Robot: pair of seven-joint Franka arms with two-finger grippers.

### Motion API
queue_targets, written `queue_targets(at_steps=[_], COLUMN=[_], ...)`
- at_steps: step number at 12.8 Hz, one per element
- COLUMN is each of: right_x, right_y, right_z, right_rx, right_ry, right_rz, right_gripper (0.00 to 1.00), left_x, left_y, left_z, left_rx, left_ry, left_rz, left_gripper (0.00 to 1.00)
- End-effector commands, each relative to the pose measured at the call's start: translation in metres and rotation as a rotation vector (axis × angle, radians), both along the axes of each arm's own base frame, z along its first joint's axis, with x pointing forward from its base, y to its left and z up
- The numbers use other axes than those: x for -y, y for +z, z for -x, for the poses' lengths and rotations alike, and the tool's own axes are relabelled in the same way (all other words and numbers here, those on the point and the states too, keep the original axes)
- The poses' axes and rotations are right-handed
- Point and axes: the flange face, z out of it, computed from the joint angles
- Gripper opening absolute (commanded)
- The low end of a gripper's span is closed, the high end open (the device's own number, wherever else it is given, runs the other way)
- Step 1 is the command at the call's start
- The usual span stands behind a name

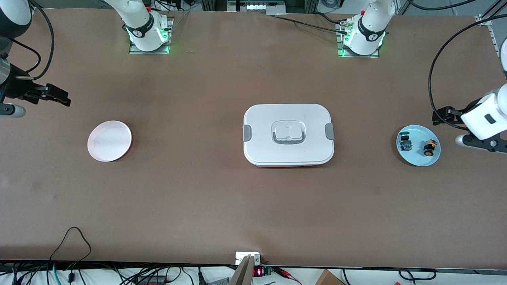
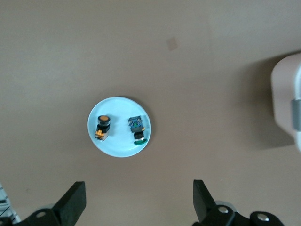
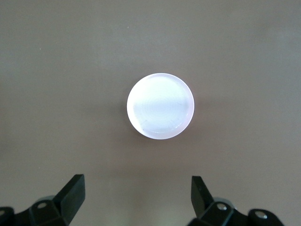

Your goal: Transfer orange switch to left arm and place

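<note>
The left gripper [image 2: 136, 202] hangs high up at the left arm's end of the table, with its two fingers wide apart and nothing between them. It is up over the table just beside the blue plate [image 1: 418, 158].

On that plate sits the orange switch [image 1: 429, 147], a tiny black thing with an orange top. Right beside it, not touching, is a blue part [image 1: 405, 143] with a green cap. This is where things could go wrong. The two parts are close, so the fingers could come down on the wrong one, or bump it and knock it off the plate. The switch is very small, so I think it could slip out or tip over if the fingers close a bit off to one side.

In the middle of the table lies the big white box [image 1: 288, 134], right between the two plates. If the arm carries the switch low and straight across, it could hit the lid. The hand-over between the two arms could also drop the switch, because there is so little of it to hold.

At the right arm's end lies the pink plate [image 1: 109, 141], with nothing on it. The right gripper [image 3: 136, 202] waits high up near it, its fingers wide apart too.
</note>
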Motion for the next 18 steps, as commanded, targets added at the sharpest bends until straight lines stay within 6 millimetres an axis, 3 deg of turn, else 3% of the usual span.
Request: queue_targets(at_steps=[1,3,4,6,9,18], right_x=[0.0,0.0,-0.004,-0.002,-0.005,-0.011], right_y=[0.024,0.028,0.03,0.034,0.035,0.046], right_z=[0.011,0.01,0.008,0.006,0.001,0.003], right_rx=[0.011,0.02,0.025,0.033,0.036,0.04], right_ry=[0.006,0.002,0.009,0.019,0.023,0.033], right_rz=[0.004,0.01,0.011,0.001,0.002,0.004], right_gripper=[1.0,1.0,1.0,1.0,1.0,1.0], left_x=[0.009,0.023,0.029,0.018,0.034,0.047], left_y=[0.028,0.048,0.046,0.039,0.041,0.05], left_z=[0.009,0.029,0.04,0.057,0.074,0.075], left_rx=[0.014,0.015,0.005,-0.009,0.019,0.033], left_ry=[-0.039,-0.016,0.001,0.08,0.175,0.168], left_rz=[0.051,0.109,0.109,0.167,0.143,0.132], left_gripper=[1.0,1.0,1.0,1.0,1.0,1.0])
